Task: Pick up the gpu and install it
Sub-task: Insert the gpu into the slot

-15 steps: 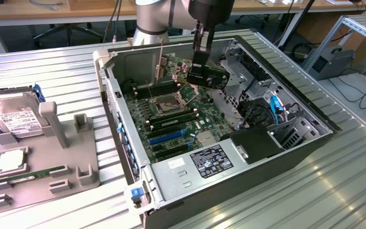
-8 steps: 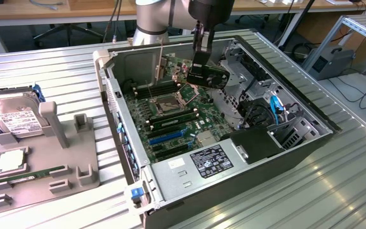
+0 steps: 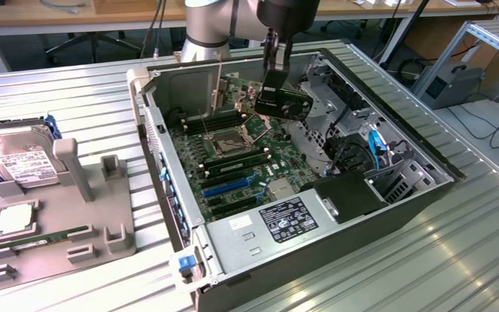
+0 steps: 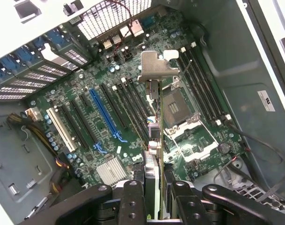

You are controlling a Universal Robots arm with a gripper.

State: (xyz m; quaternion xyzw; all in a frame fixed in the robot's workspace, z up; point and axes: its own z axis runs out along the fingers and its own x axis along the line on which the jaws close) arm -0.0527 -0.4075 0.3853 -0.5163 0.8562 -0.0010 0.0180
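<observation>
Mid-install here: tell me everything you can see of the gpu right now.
The gpu is a small black card, held in the air by the gripper, which is clamped on its two faces. It hangs over the green motherboard inside the open computer case, apparently clear of the slots. In the wrist view it is edge-on, its silver metal end bracket at the end farthest from the fingers.

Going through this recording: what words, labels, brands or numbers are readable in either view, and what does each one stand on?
No text here can be quoted with confidence.
hard drive label: white with printed lines, too small to read.
power supply label: black with white print and symbols, blurred.
white case sticker: a few dark marks, illegible.
gpu: no readable print.
</observation>
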